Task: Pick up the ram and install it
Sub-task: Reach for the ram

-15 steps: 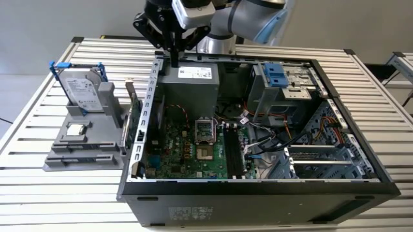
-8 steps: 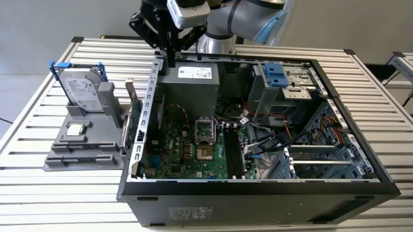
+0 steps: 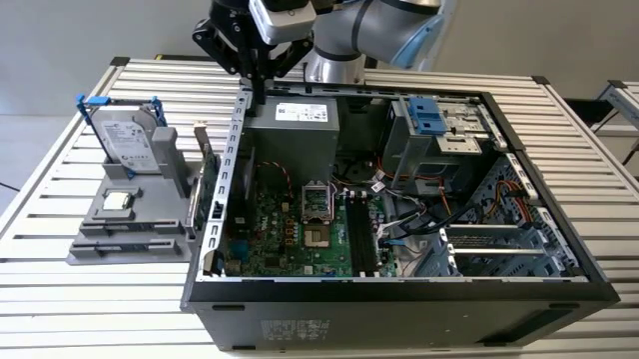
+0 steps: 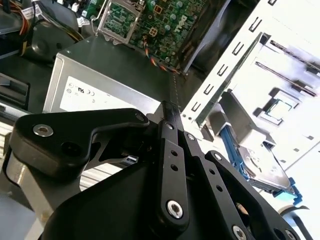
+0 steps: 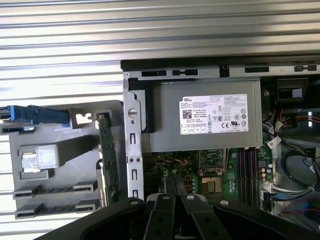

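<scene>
**Shut and empty above the case wall**

Poised with the gripper over the far corner of the open computer case, directly above the top edge of its perforated side wall on the exterior view's left. Closed fully, fingertip against fingertip, with nothing clamped. Likewise in both wrist views: the gripper drawn to one narrow blade.

Just outside that wall: an expansion card, upright on the gray holder, untouched and well below the fingertips. Only a narrow gap between board and wall in the first wrist view, with open room above the board's top edge.

Farther toward the exterior view's left on the same holder: the hard drive, upright in its blue-tabbed frame, and the CPU chip, flat in its recess.

Inside the wall, beneath the gripper: the gray power supply, flush against the case's far edge. Nearer the camera: the green motherboard, with long dark memory slots beside the square socket. Crowded with cables past the slots, toward the exterior view's right.

Under all of it: the slatted table.
</scene>
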`<action>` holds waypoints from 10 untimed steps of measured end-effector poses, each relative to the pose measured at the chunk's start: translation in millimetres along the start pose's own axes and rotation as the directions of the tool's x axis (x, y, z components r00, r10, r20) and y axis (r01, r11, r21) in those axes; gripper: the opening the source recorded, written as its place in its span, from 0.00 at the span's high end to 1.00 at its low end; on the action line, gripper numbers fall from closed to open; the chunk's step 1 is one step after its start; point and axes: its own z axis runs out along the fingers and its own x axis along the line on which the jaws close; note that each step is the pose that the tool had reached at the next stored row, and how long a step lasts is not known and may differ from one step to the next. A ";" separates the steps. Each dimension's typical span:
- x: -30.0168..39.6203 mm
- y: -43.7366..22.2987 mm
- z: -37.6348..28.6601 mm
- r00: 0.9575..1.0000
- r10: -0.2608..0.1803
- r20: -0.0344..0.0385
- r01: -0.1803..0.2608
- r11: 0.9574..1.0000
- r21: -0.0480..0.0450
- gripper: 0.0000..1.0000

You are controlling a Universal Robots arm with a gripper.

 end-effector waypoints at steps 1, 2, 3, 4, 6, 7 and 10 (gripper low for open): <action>0.8 -0.1 0.0 1.000 0.000 0.000 0.000 1.000 0.000 1.00; 1.4 -0.1 0.0 1.000 0.000 0.000 0.000 1.000 0.000 1.00; 2.1 -0.2 0.0 1.000 0.000 0.000 0.000 1.000 0.000 1.00; 2.8 -0.2 -0.1 1.000 0.000 0.000 0.000 1.000 0.000 1.00; 4.3 -0.3 -0.1 1.000 0.000 0.000 0.000 1.000 0.000 1.00; 5.0 -0.4 -0.1 1.000 0.000 0.000 0.000 1.000 0.000 1.00; 6.8 -0.5 -0.1 1.000 0.000 0.000 0.000 1.000 0.000 1.00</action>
